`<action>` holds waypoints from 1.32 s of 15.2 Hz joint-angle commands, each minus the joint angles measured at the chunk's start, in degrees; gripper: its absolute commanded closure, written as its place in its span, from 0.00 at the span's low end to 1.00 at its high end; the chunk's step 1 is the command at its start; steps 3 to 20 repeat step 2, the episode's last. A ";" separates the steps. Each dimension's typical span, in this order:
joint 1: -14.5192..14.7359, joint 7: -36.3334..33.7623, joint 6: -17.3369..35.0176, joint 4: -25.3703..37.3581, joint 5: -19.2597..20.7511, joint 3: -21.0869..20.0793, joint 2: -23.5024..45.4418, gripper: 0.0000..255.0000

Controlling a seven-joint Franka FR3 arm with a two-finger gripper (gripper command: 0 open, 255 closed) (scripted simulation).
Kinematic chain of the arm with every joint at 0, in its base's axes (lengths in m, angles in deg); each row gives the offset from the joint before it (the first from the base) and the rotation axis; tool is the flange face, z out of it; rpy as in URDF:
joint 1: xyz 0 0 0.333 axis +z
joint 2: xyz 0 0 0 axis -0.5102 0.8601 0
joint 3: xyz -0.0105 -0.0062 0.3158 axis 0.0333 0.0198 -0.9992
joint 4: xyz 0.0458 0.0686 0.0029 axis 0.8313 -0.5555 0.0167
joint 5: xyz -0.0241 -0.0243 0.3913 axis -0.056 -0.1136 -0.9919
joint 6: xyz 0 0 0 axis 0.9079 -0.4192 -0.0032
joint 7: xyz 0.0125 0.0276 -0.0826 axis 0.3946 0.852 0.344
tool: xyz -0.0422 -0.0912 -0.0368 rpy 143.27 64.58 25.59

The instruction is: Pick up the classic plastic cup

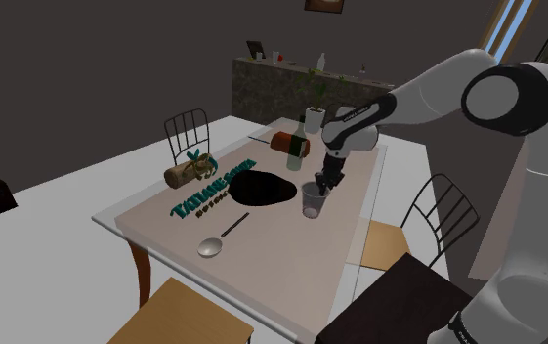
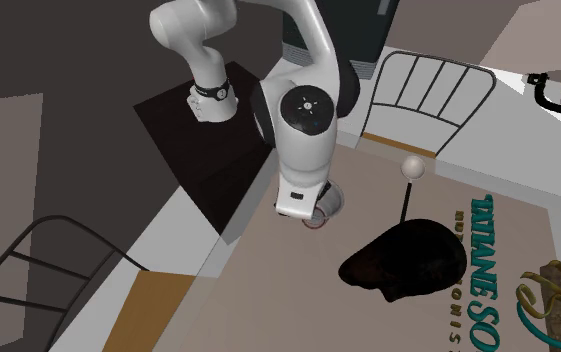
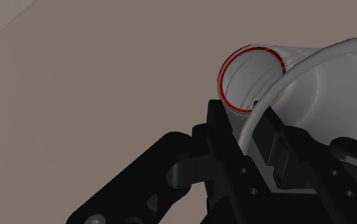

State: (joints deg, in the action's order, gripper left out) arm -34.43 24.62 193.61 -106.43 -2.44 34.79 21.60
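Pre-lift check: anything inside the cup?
Wrist view looks into the cup: its red-ringed bottom shows bare, nothing loose. The gripper straddles the rim and covers part of the near inner wall.

- A pale table (image 1: 291,244) is marked with green letters (image 1: 199,195).
- A cup (image 1: 312,201), a spoon (image 1: 219,239), a black blob (image 1: 262,189) and a brown log (image 1: 186,173) are set on it.
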 commanded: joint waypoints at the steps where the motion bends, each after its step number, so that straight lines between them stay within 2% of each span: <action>1: 0.01 -0.16 -0.86 0.34 0.21 0.11 -0.52 1.00; 20: 0.00 -0.15 -0.86 0.35 0.21 0.11 -0.51 1.00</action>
